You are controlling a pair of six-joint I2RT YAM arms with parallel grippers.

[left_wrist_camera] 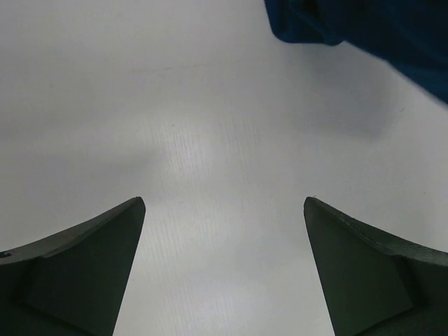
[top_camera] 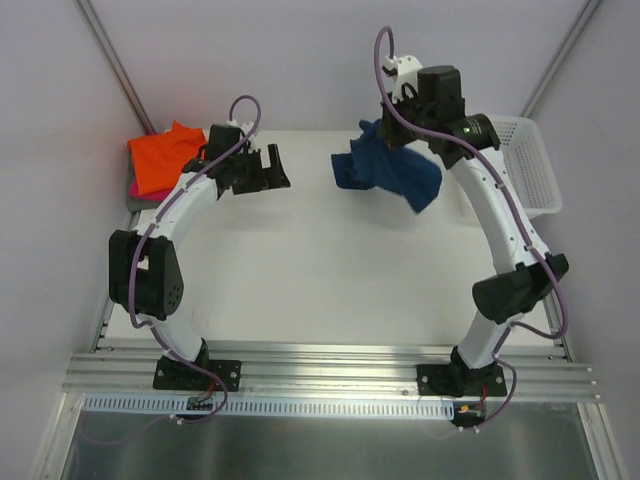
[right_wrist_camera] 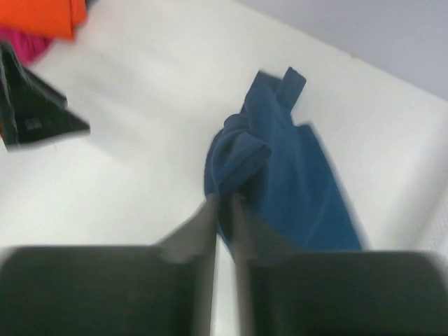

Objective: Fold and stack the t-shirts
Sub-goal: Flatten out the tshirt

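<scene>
While your right fingers (right_wrist_camera: 204, 222) press together on a bunched fold of the navy t-shirt (top_camera: 385, 170), the garment hangs crumpled over the far part of the table (top_camera: 320, 270). No chest print can be made out.

Your left fingers (left_wrist_camera: 105, 238) stand spread wide and hold nothing, with bare table under them. In their wrist view the blue cloth shows only in the upper right corner, so the shirt lies ahead of them and off to their right, apart from them and not touching.

From above, the bundle's long axis runs across the table, from a hem drooping on the side toward your left arm out to a tail on the right arm's side. That nearer droop looks the likelier second hold, and the left arm is the free one closest to it, if you mean to spread the shirt flat.

Behind the left arm, in the far left corner, a folded orange tee (top_camera: 165, 155) lies on top of a pink one (top_camera: 135, 187). The white lattice basket (top_camera: 535, 170) sits at the far right.
</scene>
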